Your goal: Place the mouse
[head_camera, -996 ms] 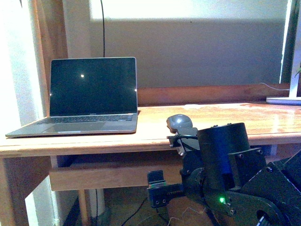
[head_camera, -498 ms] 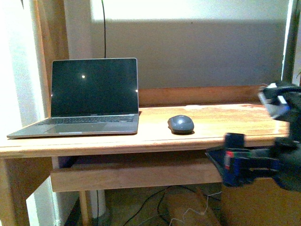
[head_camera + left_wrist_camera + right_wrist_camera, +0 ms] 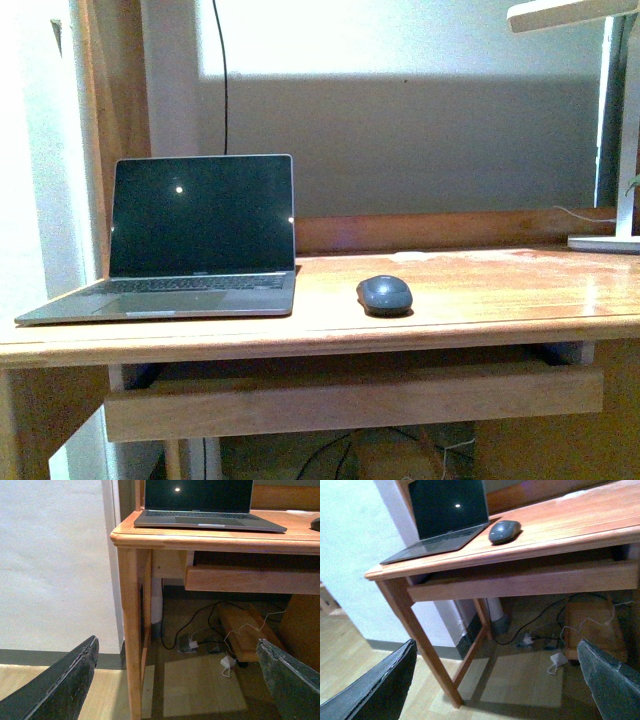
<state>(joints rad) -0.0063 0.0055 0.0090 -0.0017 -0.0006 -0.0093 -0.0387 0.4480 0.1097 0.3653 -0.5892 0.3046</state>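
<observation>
The dark grey mouse [image 3: 385,294] rests on the wooden desk [image 3: 480,300], just right of the open laptop [image 3: 190,245]. It also shows in the right wrist view as a domed oval mouse [image 3: 504,531] beside the laptop [image 3: 447,517]. Only an edge of the mouse [image 3: 316,524] shows in the left wrist view. Neither arm appears in the front view. My left gripper [image 3: 182,680] is open, low and well short of the desk, over the floor. My right gripper [image 3: 502,680] is open too, below desk height, with nothing between its fingers.
A white lamp base [image 3: 605,242] stands at the desk's far right, its head [image 3: 570,12] overhead. Under the desk are a drawer front [image 3: 350,400], cables and a charger [image 3: 556,659], and a wooden box [image 3: 592,625]. A desk leg [image 3: 131,630] stands close to the left gripper.
The right arm, which was in front of the desk by the mouse, has swung right and dropped out of the front view. The mouse stays on the desk.
</observation>
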